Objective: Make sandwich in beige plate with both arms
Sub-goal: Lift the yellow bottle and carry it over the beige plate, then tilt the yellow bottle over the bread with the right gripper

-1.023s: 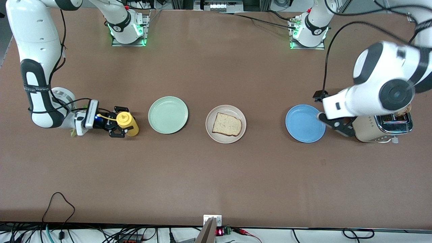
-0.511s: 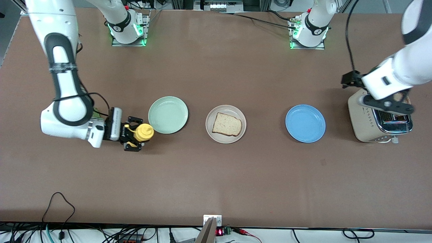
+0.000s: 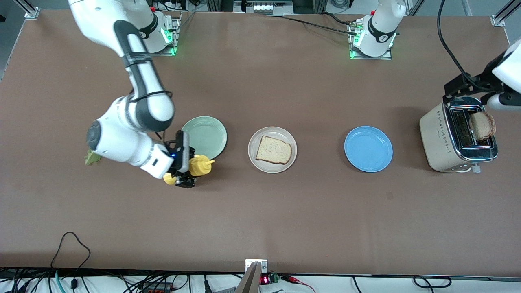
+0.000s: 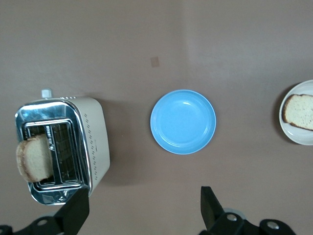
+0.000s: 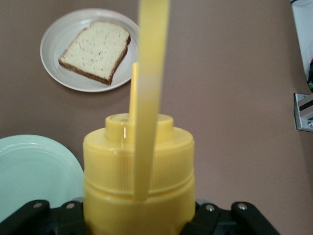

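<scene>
Two grippers — right gripper [image 3: 184, 176] clamps mustard bottle [image 3: 199, 166] (left gripper [image 4: 142, 215] agape).

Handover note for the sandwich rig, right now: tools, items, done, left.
Right tool: shut on the yellow squeeze bottle, up in the air, over the table by the mint green plate.
Left tool: open, holding nothing, above the table between the toaster and the blue plate.
Items: one bread slice lies in the beige plate. Second slice stands in the toaster slot. Lettuce leaf lies on the table at the right arm's end.
Done: bottom slice placed.
Left: probably sauce, then lettuce, then the toaster slice on top.
</scene>
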You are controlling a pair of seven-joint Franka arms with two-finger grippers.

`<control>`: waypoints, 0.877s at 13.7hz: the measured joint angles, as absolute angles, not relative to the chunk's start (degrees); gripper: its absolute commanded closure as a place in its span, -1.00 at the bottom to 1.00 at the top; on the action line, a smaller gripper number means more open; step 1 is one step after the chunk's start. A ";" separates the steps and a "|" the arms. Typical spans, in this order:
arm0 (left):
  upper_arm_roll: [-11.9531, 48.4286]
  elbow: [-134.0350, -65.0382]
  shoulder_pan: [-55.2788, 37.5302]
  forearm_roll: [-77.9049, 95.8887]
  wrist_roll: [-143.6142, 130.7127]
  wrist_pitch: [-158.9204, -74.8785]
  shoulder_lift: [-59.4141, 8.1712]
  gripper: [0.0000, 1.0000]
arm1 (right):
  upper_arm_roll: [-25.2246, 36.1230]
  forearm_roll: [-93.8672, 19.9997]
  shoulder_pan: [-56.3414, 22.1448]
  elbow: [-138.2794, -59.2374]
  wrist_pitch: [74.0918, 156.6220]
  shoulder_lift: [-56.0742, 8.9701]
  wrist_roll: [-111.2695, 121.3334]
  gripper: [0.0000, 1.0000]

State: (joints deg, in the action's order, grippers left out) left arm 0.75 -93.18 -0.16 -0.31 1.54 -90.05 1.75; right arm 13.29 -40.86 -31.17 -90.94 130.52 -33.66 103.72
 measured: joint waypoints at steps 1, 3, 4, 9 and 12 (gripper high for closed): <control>0.75 -94.77 -0.30 -0.16 1.69 -90.47 2.62 -1.00 | 13.27 -36.34 -33.00 -90.55 132.08 -33.87 99.87 0.57; 0.74 -96.20 -0.40 -0.13 1.80 -90.96 3.10 -1.00 | 13.21 -25.71 -36.72 -88.25 132.96 -34.90 89.62 0.57; 0.71 -96.43 -0.39 -0.13 1.93 -90.98 3.10 -1.00 | 13.17 -20.50 -38.57 -86.78 133.02 -35.70 84.06 0.57; 0.83 -96.49 -0.52 -0.13 2.59 -90.94 3.10 -1.00 | 13.11 -0.22 -46.13 -83.94 133.04 -39.22 62.75 0.56; 0.84 -96.49 -0.54 -0.13 2.62 -90.91 3.10 -1.00 | 13.09 10.38 -49.63 -82.89 130.97 -40.84 54.14 0.56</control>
